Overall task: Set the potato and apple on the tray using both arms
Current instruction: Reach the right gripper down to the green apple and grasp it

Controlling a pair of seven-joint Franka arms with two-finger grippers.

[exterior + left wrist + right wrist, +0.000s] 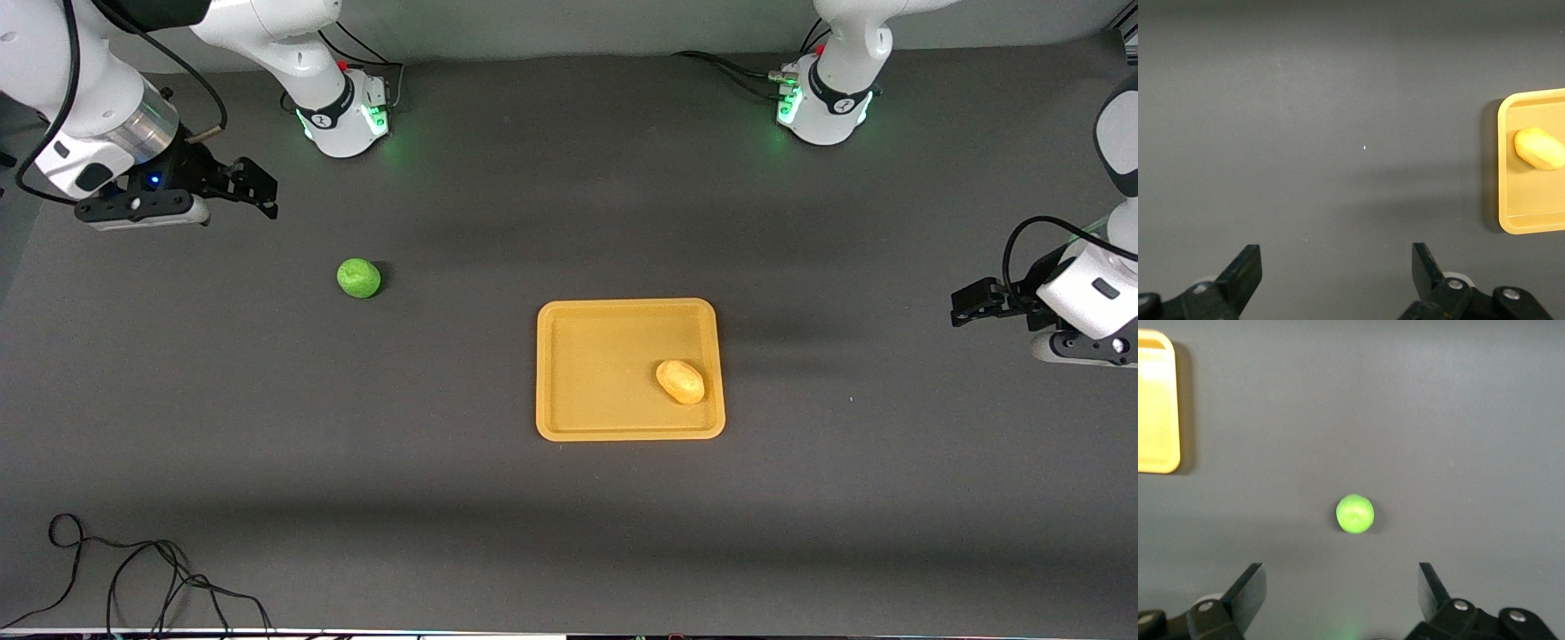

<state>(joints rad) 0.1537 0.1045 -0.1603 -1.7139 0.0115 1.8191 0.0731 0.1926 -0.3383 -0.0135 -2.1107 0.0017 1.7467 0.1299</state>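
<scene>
Potato on the tray, apple still on the table

The yellow potato [680, 381] lies in the tray [569, 373], by the corner nearest the left arm's end. The green apple [358, 278] sits on the dark table, toward the right arm's end.

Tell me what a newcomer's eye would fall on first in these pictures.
The yellow-orange tray mid-table, with the potato already on it in the corner toward the left arm's end. Next the bright green apple, alone on the dark table toward the right arm's end. The right gripper and left gripper hang open, empty, at either end.
</scene>
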